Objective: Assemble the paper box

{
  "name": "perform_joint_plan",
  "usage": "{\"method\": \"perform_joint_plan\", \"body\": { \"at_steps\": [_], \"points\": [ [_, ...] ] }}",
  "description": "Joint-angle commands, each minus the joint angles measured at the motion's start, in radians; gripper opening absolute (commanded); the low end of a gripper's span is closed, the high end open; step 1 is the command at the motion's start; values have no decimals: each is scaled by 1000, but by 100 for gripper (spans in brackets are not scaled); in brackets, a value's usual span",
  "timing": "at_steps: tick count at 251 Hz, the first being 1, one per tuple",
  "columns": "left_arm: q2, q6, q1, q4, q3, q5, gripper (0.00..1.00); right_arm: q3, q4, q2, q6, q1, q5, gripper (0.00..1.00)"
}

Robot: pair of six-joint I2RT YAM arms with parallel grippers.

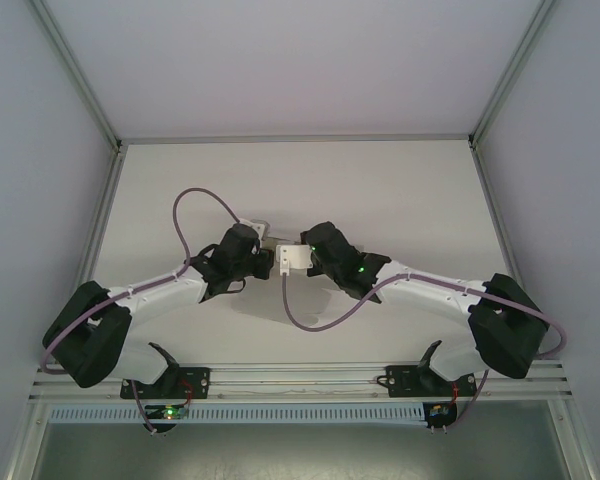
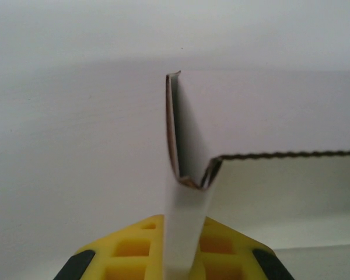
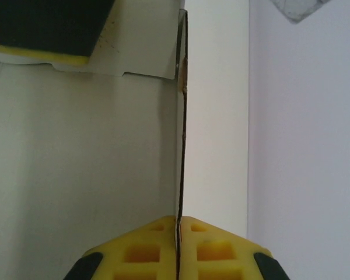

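The white paper box [image 1: 292,259] is held above the table's middle, between both arms. My left gripper [image 1: 264,262] comes at it from the left and my right gripper [image 1: 314,257] from the right. In the left wrist view a folded double wall [image 2: 186,204] of the paper box [image 2: 268,192] runs between the yellow fingers [image 2: 134,245] of the left gripper [image 2: 184,227], which is shut on it. In the right wrist view the right gripper [image 3: 178,224] is shut on a thin panel edge of the paper box [image 3: 216,116]. The left gripper's pad [image 3: 46,29] shows at the top left.
The white table [image 1: 400,190] is walled by pale enclosure panels with metal posts [image 1: 110,180]. An aluminium rail [image 1: 300,380] carries the arm bases along the near edge. Purple cables [image 1: 310,315] loop beside both arms.
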Motion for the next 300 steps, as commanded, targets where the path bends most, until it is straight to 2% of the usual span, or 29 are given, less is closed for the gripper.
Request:
{"method": "perform_joint_plan", "body": {
  "at_steps": [1, 8, 46, 59, 69, 98, 104, 121, 207, 232, 247, 268, 300],
  "points": [
    [-50, -63, -10, 41, 8, -22, 9, 24, -34, 17, 9, -2, 43, 0],
    [-50, -60, -10, 51, 12, -21, 12, 26, -42, 17, 10, 1, 44, 0],
    [-28, -47, -10, 35, 51, -36, 14, 22, -70, 4, 20, 8, 35, 0],
    [-20, -47, -10, 39, 54, -35, 18, 18, -72, -3, 20, 8, 35, 0],
    [-14, -48, -10, 44, 55, -32, 25, 16, -76, -9, 23, 8, 32, 0],
    [0, -56, -10, 47, 60, -34, 33, 4, -74, -19, 25, 7, 36, 0],
    [2, -60, -10, 45, 63, -41, 33, -1, -71, -19, 23, 7, 39, 0],
    [11, -49, -10, 40, 68, -41, 24, -5, -67, -30, 30, 7, 41, 0],
    [85, -58, -10, 71, 45, -25, 32, -18, -66, -91, 69, -7, -1, 0],
    [101, -65, -10, 107, 44, -33, 32, -23, -76, -105, 88, -6, -38, 0],
    [110, -69, -10, 135, 43, -39, 27, -26, -78, -114, 98, -6, -48, 0],
    [122, -61, -10, 166, 38, -52, 26, -28, -77, -123, 103, -5, -46, 0],
    [133, -44, -12, 88, 59, -162, 5, -29, -79, -140, 106, -8, -28, 0]
  ]
}}
